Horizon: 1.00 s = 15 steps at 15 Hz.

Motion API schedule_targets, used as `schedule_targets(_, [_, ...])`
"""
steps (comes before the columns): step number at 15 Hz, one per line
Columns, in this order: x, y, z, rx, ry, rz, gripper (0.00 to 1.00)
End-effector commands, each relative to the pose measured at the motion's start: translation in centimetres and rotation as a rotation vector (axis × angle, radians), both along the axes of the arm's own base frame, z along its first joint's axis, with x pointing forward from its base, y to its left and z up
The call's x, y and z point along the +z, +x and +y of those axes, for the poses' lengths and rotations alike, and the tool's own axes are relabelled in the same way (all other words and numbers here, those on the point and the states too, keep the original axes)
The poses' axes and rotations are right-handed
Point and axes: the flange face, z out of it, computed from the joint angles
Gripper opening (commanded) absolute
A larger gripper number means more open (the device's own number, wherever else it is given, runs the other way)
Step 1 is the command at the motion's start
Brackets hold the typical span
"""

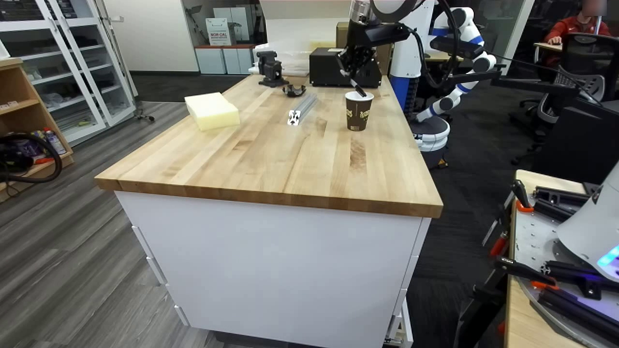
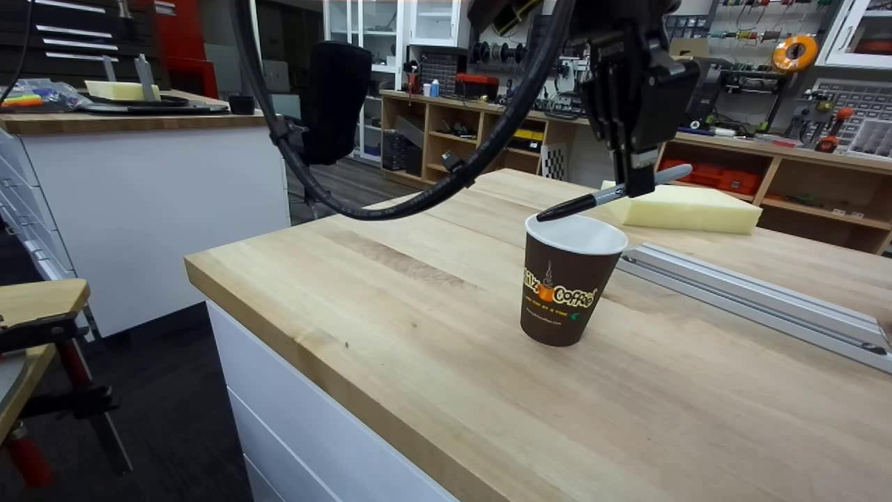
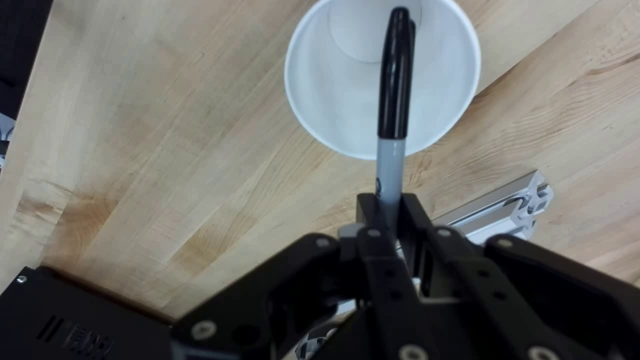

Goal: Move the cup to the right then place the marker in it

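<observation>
Wrist view: capped marker (image 3: pixel 393 120), grey barrel pinched between fingers of Robotiq gripper (image 3: pixel 389 202); long axis near vertical in frame, black cap toward top edge, over mouth of paper coffee cup (image 3: pixel 340 112).

In an exterior view: marker tilted shallowly, cap end lower, at the rim; cup upright on wooden worktop (image 2: pixel 390 328).

In an exterior view: marker on a diagonal, cap downward; aluminium extrusion (image 1: pixel 303 109) apart from cup.

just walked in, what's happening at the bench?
The robot's hand is clamped on a marker, tilted so its black-capped end points down at the open mouth of a brown paper cup. The cup stands upright on the wooden tabletop. The marker hasn't been let go yet; can't tell whether its tip is inside. A metal rail and pale-yellow foam block lie nearby.
</observation>
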Motion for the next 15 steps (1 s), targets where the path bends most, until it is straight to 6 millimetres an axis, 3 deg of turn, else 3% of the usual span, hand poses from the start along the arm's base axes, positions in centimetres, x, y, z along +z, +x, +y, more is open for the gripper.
schedule_targets(1, [0.70,0.43,-0.32,-0.001,-0.020,-0.038,0.03])
schedule_targets(5, [0.86,0.35,-0.11,0.005,-0.024,-0.052,0.03])
schedule_targets(6, [0.88,0.32,-0.11,0.006,-0.026,-0.057,0.17])
schedule_targets(7, [0.95,0.30,-0.09,0.006,-0.028,-0.063,0.39])
schedule_targets(15, [1.19,-0.28,0.36,0.000,-0.003,-0.055,0.89])
